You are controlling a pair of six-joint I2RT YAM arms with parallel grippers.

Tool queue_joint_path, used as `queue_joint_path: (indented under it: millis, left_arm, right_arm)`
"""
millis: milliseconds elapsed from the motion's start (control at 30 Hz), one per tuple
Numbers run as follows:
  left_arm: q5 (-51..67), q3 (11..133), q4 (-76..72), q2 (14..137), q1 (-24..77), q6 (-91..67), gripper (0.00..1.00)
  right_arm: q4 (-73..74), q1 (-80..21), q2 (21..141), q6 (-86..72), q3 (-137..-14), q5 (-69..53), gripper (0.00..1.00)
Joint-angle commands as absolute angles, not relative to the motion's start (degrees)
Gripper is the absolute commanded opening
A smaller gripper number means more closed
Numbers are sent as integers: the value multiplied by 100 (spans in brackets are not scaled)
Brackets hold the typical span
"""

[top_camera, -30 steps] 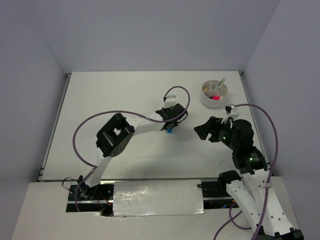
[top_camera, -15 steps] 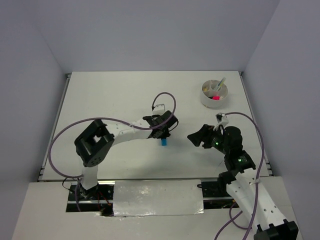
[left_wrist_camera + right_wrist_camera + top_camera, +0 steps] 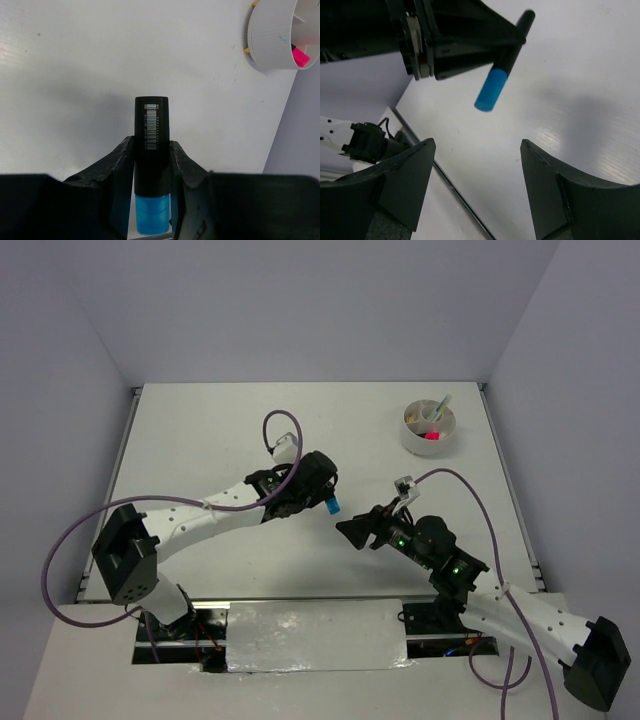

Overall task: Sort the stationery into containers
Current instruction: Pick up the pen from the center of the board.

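My left gripper [image 3: 322, 496] is shut on a blue-and-black highlighter [image 3: 330, 505] and holds it above the table's middle. In the left wrist view the highlighter [image 3: 151, 135] stands between the fingers [image 3: 117, 165], black end forward and blue end back. My right gripper [image 3: 350, 528] is open and empty, just right of and nearer than the highlighter. The right wrist view shows the highlighter [image 3: 500, 70] ahead of its open gripper [image 3: 477, 145]. The round white divided bowl [image 3: 425, 448] sits at the far right with a pink highlighter [image 3: 431, 436] and a thin pen [image 3: 441, 405] in it.
The bowl's wall [image 3: 270, 45] shows at the top right of the left wrist view, pink item [image 3: 300, 56] inside. Purple cables loop over both arms [image 3: 270, 430]. The table's near edge and a metal rail [image 3: 300, 610] lie close behind the grippers.
My left arm has risen, carrying the highlighter. My right arm has swung left and toward the near edge, closer to the highlighter.
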State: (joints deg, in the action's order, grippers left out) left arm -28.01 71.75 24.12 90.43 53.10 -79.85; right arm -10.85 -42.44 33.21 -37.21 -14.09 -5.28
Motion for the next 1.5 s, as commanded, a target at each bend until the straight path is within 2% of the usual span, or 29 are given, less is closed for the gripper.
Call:
queue_joint_path:
  millis: [0,200,333,400,800,1133,1300,1467]
  left_arm:
    - [-3181,7049,2602,8658,5475,-8823,0]
    - [-3436,6961,2760,8367,5660,-9298,0]
    - [-3472,6777,2593,8183,5687,-9334,0]
    - [-3454,6724,2549,8148,5695,-9343,0]
    - [-3323,6583,2540,7884,5695,-9220,0]
    - [-3270,6557,2391,7761,5695,-9000,0]
    - [-3164,6469,2250,7717,5695,-8974,0]
    - [-3208,6451,2259,7655,5695,-9000,0]
  right_arm:
    - [-2328,-4807,3462,-3920,-1309,971,76]
    - [-2592,-5395,4376,-3850,-1678,1845,71]
    - [-2829,-5616,4772,-3894,-1872,2302,61]
    - [-3058,-5651,4860,-3841,-1855,2303,60]
    - [-3419,-5695,4896,-2628,-1977,1442,61]
    - [-3578,-5687,4623,-2478,-1731,1291,72]
    - [-3261,-5687,4877,-2707,-2030,1687,70]
    - [-3224,-5687,5124,-2786,-2206,1688,62]
